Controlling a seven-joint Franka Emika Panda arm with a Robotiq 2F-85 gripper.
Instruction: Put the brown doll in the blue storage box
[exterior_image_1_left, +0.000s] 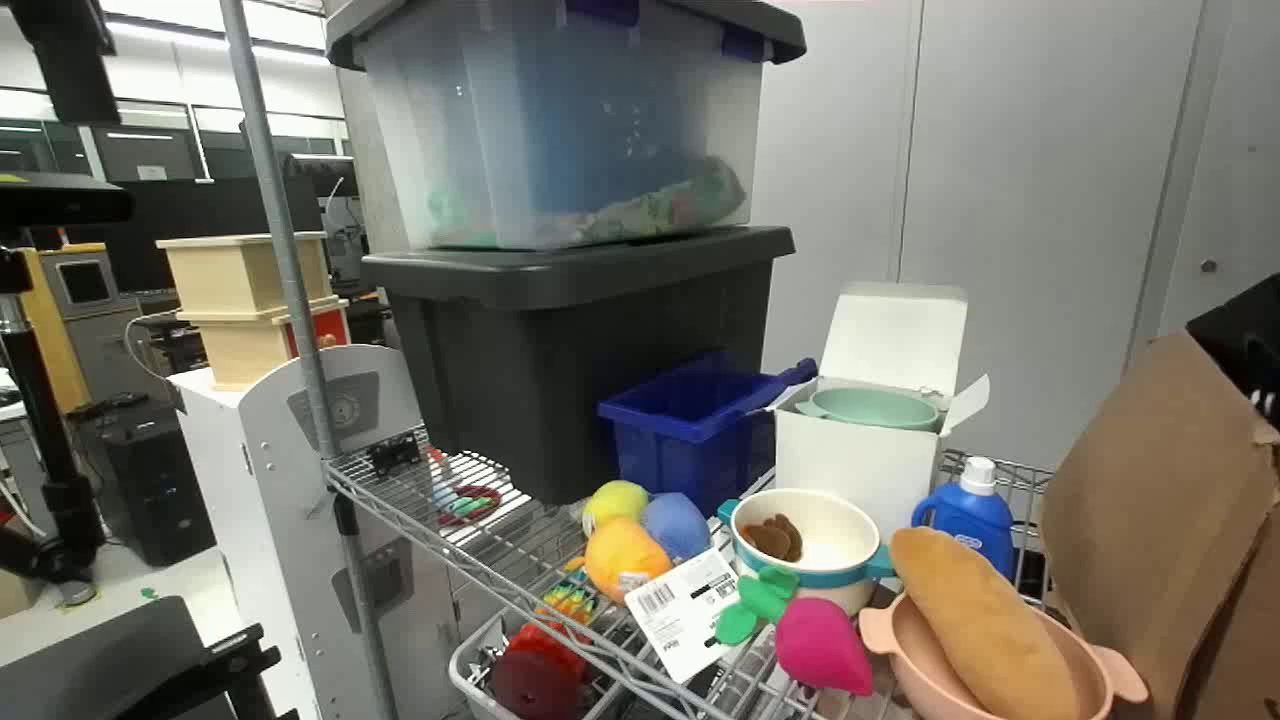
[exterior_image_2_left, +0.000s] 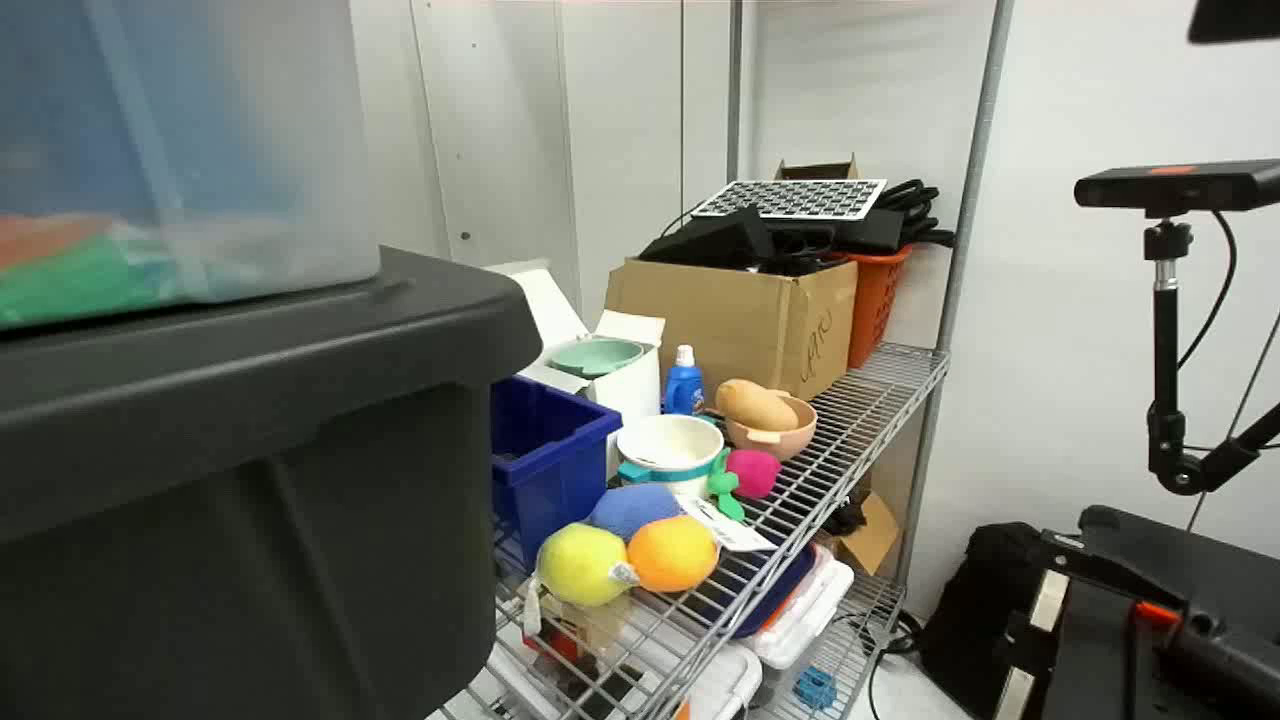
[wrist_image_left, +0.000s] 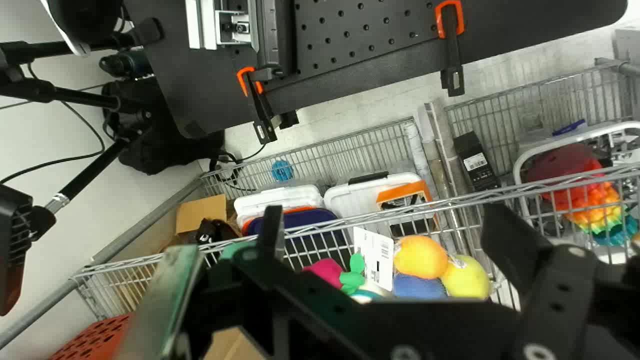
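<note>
Closest to the wrist camera stand the black fingers (wrist_image_left: 272, 235) of the gripper (wrist_image_left: 385, 227), spread wide and holding nothing; an orange toy (wrist_image_left: 421, 256) shows well beyond the gap. Taking the blue storage box (exterior_image_1_left: 680, 465) as my mark, the brown doll (exterior_image_1_left: 985, 625) lies along the wire shelf (exterior_image_2_left: 880, 400) from it, past the white pot (exterior_image_1_left: 838, 535) and toward the carton (exterior_image_1_left: 1160, 490) — tilted in the pink bowl (exterior_image_1_left: 912, 645). Its long axis slants: raised end on the side facing the blue storage box, low end down in the bowl, away from it. My guess is that the single arm would do best to set its fingers crosswise to that axis.

Neither doll nor blue storage box can be made out in the wrist view — but the magenta toy (wrist_image_left: 325, 272) shows there, and both exterior views put it just beside the bowl, so I judge the doll to be off toward that view's left, behind the gripper's body. No exterior view clearly shows me the fingers. The dark tote (exterior_image_2_left: 250, 560), next to the blue storage box, hides part of it in an exterior view; brown pieces (exterior_image_1_left: 775, 538) inside the white pot show in an exterior view, yet not in both.
</note>
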